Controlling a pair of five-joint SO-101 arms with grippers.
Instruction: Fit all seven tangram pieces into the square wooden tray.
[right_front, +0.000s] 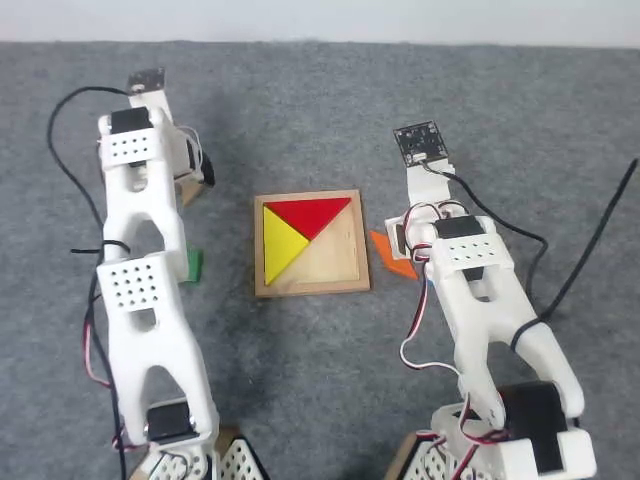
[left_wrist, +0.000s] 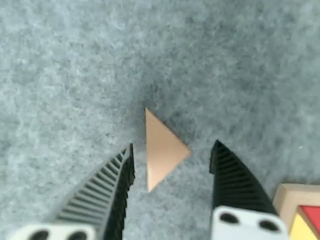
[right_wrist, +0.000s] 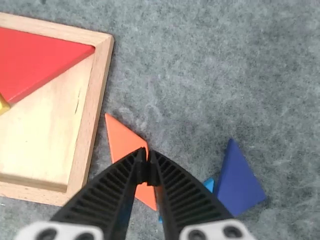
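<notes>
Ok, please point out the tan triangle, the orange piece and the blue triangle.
tan triangle (left_wrist: 162, 150), left wrist view, its middle.
orange piece (right_wrist: 122, 140), right wrist view, its uncovered part.
blue triangle (right_wrist: 237, 182), right wrist view, its middle.

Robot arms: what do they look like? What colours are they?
Both the left arm and right arm are chunky white plastic with panels of little round holes and black motors. Black cables and thin red, white and black wires loop along them. The fingers are black and ribbed, tapering to points.
</notes>
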